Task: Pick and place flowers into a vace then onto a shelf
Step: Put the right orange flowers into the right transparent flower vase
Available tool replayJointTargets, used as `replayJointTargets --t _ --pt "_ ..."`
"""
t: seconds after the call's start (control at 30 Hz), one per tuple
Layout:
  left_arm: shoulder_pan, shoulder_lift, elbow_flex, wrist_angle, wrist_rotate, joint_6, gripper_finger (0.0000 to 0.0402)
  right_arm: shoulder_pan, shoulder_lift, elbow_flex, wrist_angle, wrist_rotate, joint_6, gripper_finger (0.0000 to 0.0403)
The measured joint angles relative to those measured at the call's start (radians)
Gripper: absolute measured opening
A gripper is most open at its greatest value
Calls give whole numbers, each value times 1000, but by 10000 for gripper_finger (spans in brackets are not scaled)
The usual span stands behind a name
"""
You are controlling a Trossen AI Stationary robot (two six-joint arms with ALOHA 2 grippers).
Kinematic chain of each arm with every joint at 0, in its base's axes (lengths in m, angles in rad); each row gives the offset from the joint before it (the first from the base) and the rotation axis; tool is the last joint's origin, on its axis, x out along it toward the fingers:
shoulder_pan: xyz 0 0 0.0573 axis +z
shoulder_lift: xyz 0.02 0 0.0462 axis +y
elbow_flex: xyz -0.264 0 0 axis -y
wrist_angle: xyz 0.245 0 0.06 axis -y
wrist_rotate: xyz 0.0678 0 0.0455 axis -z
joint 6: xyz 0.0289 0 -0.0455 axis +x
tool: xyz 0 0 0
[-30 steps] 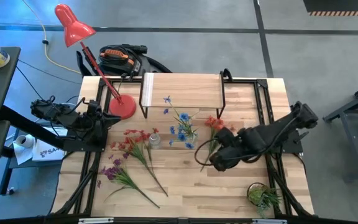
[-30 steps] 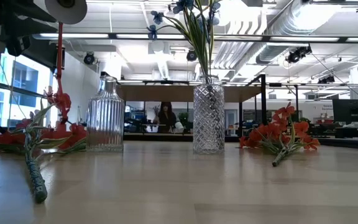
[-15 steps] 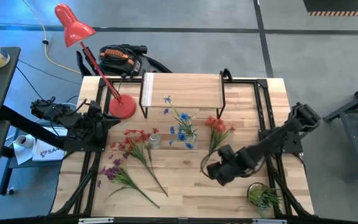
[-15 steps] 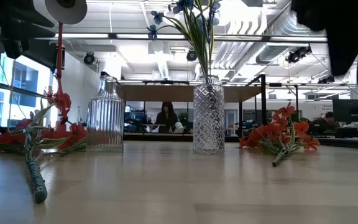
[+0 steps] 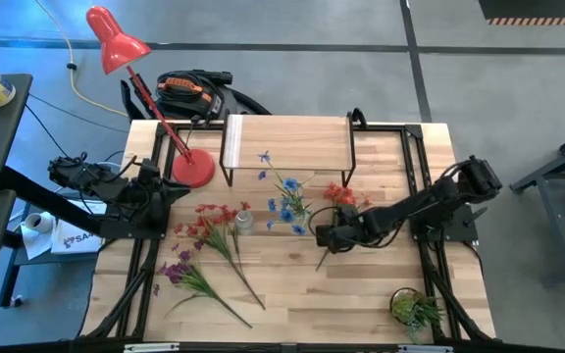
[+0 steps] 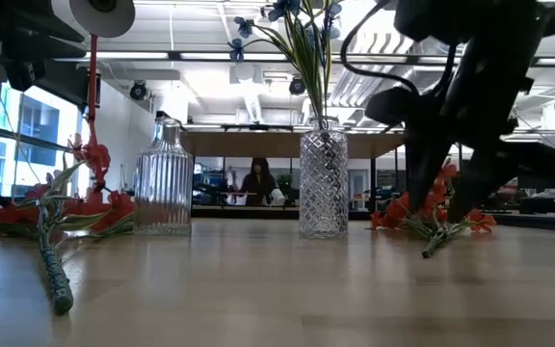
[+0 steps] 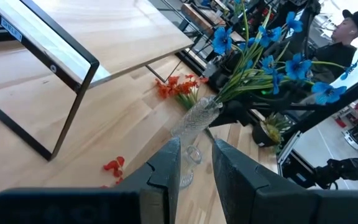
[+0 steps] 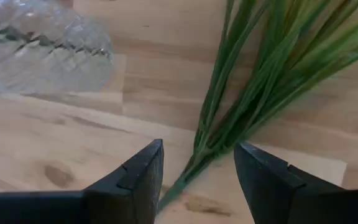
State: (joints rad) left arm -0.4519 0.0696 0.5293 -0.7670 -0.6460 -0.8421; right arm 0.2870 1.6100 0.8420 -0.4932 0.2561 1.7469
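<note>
An orange flower spray (image 5: pixel 339 196) lies on the table, its green stem (image 8: pixel 225 106) pointing toward the near edge. My right gripper (image 5: pixel 327 238) is low over that stem and open, one finger on each side of it (image 6: pixel 432 220), without visible touch. Blue flowers (image 5: pixel 287 201) stand in a cut-glass vase (image 6: pixel 323 183). A ribbed glass vase (image 6: pixel 164 188) stands beside it, holding nothing. Red (image 5: pixel 214 221) and purple (image 5: pixel 182 275) sprays lie flat on the left. The shelf (image 5: pixel 287 137) stands at the far edge. My left gripper (image 7: pixel 196 165) waits at the left edge, slightly open, holding nothing.
A red desk lamp stands with its base (image 5: pixel 192 169) at the shelf's left end. A small leafy green plant (image 5: pixel 418 309) sits at the near right corner. Bare wood lies along the near edge at the middle. A person (image 6: pixel 258 181) is in the room behind.
My right gripper has come down from high above the table, rolling as it sank. It swung first toward the near edge, then back toward the orange spray, and now its fingers stand astride the stem. The flowers and vases have not moved.
</note>
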Motion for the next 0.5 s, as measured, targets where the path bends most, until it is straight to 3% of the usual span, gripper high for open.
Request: replayJointTargets --t 0.5 --pt "0 0 0 0 -17 0 127 -74 103 -1 -80 -37 -21 178"
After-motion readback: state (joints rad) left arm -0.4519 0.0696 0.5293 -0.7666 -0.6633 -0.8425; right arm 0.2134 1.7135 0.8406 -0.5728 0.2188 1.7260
